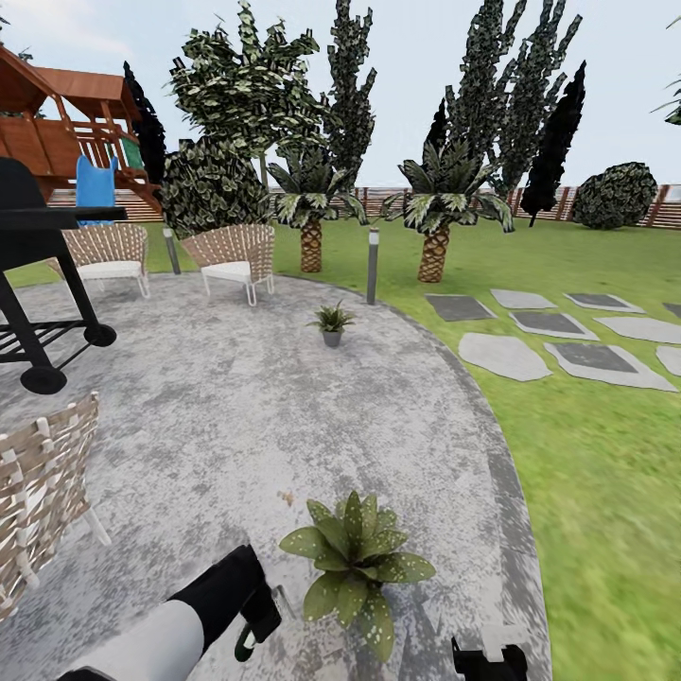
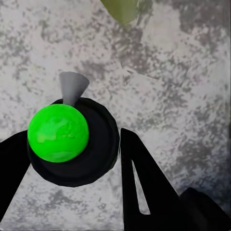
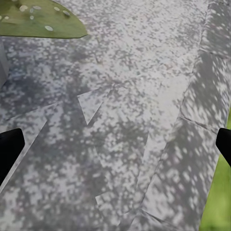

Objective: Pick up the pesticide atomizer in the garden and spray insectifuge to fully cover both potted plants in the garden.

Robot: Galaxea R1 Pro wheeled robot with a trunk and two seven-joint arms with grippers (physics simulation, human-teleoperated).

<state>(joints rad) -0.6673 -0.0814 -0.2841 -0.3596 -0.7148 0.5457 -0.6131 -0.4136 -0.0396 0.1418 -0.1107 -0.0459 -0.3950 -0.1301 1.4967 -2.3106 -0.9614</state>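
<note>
The pesticide atomizer [image 2: 58, 132] shows end-on in the left wrist view: a bright green rounded cap on a dark round body, with a grey cone nozzle pointing at the paving. My left gripper [image 2: 72, 149] is shut on it, one black finger on each side. In the head view the left gripper [image 1: 255, 615] hangs low over the patio, just left of the near potted plant [image 1: 355, 567], with a green bit of the atomizer [image 1: 244, 649] below it. The far potted plant [image 1: 331, 322] stands mid-patio. My right gripper [image 3: 115, 149] is open over bare paving, right of the near plant.
The round grey patio [image 1: 208, 416] meets lawn [image 1: 605, 473] on the right. Wicker chairs [image 1: 232, 257] stand at the back and one [image 1: 43, 492] at near left. A black grill [image 1: 38, 274] stands left. Bollard lamps [image 1: 373, 265], palms [image 1: 435, 213] and stepping stones [image 1: 558, 336] lie beyond.
</note>
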